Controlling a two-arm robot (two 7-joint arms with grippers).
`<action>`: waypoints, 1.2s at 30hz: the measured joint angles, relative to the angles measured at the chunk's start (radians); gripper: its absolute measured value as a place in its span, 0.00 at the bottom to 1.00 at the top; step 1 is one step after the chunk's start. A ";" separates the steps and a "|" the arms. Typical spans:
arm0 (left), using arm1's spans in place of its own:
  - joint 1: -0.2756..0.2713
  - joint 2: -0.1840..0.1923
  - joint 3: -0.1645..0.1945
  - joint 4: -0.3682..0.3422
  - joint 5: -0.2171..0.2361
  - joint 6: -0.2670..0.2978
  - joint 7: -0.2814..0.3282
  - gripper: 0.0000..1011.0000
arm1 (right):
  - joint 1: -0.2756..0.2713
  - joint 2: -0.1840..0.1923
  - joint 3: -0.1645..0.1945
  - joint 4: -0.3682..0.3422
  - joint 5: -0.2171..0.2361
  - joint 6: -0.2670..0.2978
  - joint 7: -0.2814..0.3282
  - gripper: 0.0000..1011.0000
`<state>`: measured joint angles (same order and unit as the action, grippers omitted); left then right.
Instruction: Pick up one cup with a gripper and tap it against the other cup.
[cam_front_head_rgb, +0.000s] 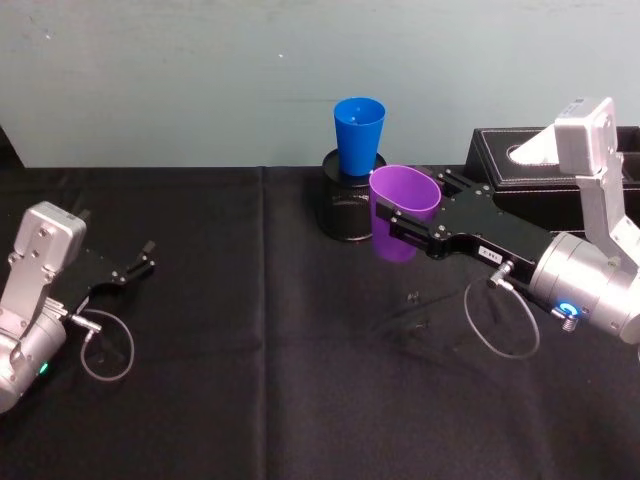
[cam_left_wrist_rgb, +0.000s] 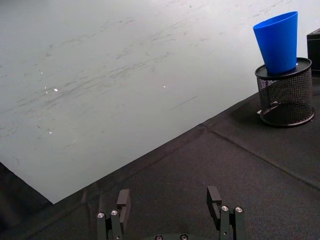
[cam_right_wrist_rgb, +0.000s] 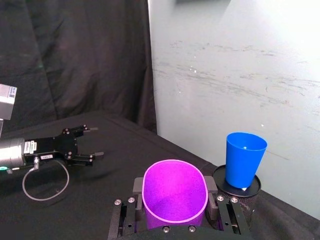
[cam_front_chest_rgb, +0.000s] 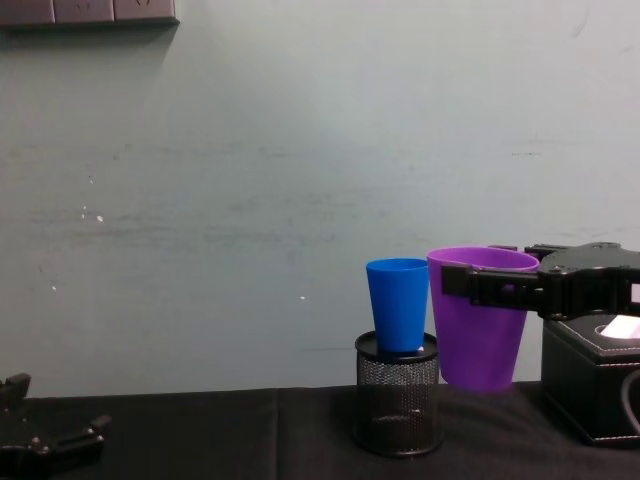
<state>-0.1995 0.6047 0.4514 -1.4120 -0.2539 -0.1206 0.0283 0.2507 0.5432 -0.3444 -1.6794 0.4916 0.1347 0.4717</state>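
Black cloth covers the table in the head view, with a pale wall behind it. The right end effector reaches in from the right and is clamped on the purple cup just under its rim, one finger on each side. The cup is off the cloth, upright, just beside the black mesh holder. The blue cup stands upright on top of that holder. A black tissue box sits behind the right arm. The left end effector rests at the table's left side, fingers spread, holding nothing.

From the left wrist, the left end effector has its fingers wide apart over bare cloth; the blue cup and holder stand well away.

From the right wrist, the purple cup is squeezed between the two fingers, its mouth open upward.

From the chest, the purple cup hangs with its base above the table, its rim level with and right against the blue cup's rim; I cannot tell whether they touch.
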 joint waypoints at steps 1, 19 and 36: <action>0.000 0.000 0.000 0.000 0.000 0.000 0.000 0.99 | 0.000 0.000 0.000 0.000 0.000 0.000 0.000 0.71; 0.000 0.000 0.000 0.000 0.000 0.000 0.000 0.99 | 0.000 0.000 0.000 0.000 0.000 0.000 0.000 0.71; 0.000 0.000 0.000 0.000 0.000 0.000 0.000 0.99 | 0.000 0.000 0.000 0.000 0.000 0.000 0.000 0.71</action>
<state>-0.1996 0.6047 0.4514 -1.4120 -0.2539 -0.1205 0.0283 0.2507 0.5431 -0.3444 -1.6793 0.4916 0.1347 0.4717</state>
